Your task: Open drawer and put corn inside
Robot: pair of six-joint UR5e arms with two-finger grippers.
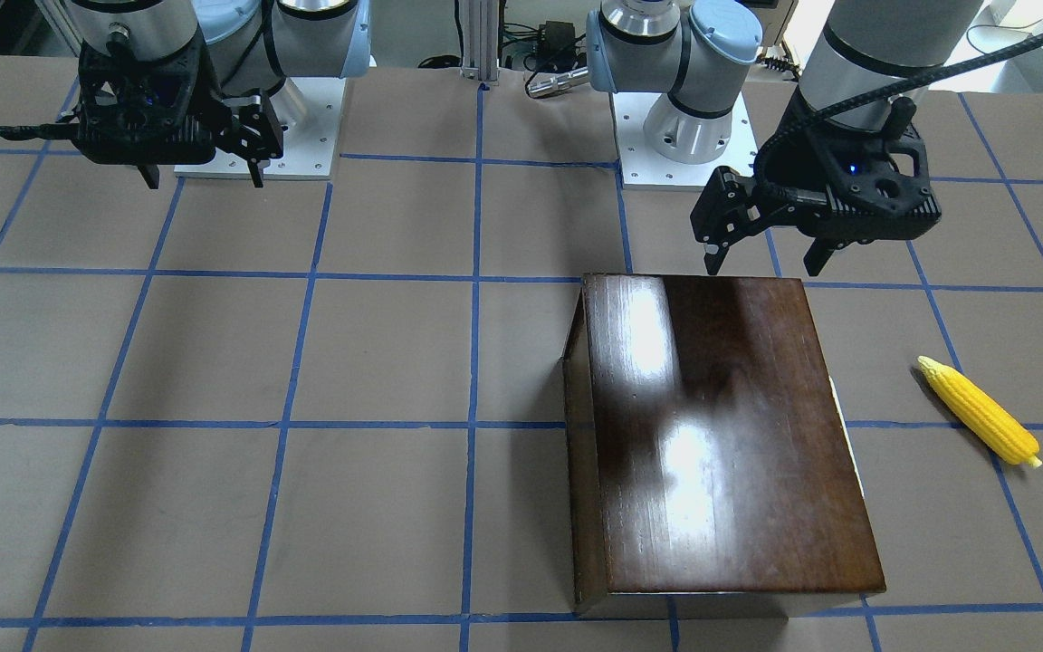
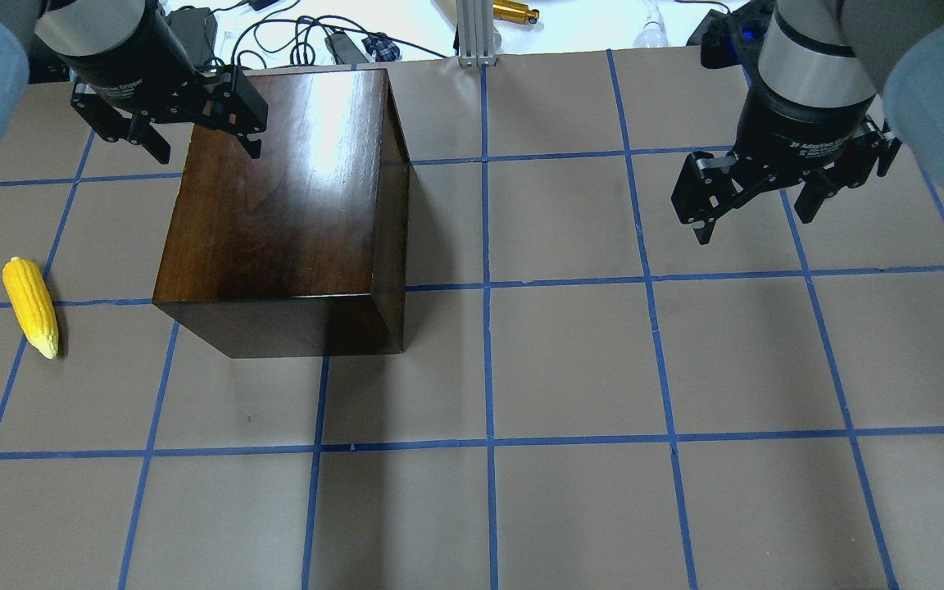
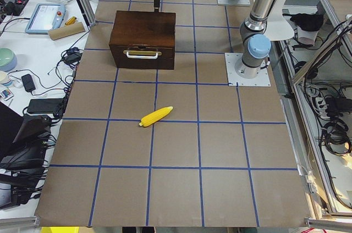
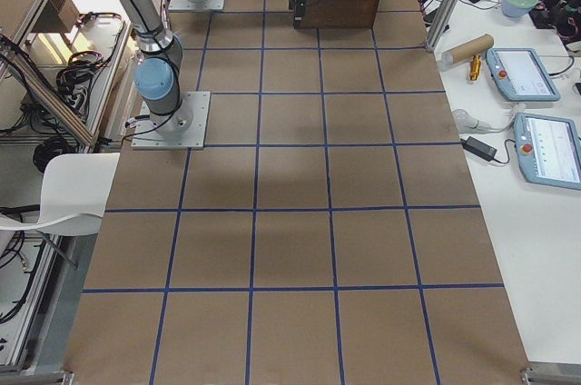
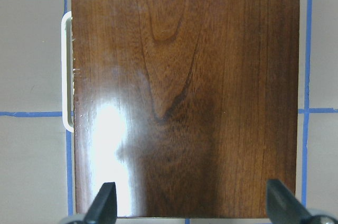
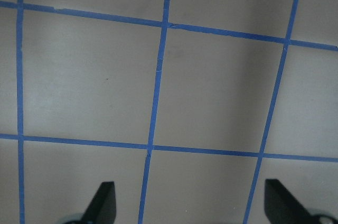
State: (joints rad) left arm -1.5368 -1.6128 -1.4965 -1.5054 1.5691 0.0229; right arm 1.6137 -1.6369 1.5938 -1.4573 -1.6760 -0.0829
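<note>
We begin at our left gripper (image 2: 208,154), whose jaws stand wide apart and hold nothing; in the left wrist view the two fingertips (image 5: 105,205) frame nearly the full width of the glossy dark-brown box (image 2: 283,188) beneath them. The gripper hangs over the end of the lid that lies nearest the robot's base and does not touch the wood. The drawer (image 3: 142,56) sits shut in the box, its dark front flush with the wall, and its pale pull (image 5: 66,71) juts from the side that faces the table's left end. On that same side, well apart from the box, the corn (image 2: 29,305) lies flat on the brown table (image 2: 570,369) across a blue tape line. Our right gripper (image 2: 755,225) is likewise spread wide and empty, hanging over bare table far from both box and corn.
</note>
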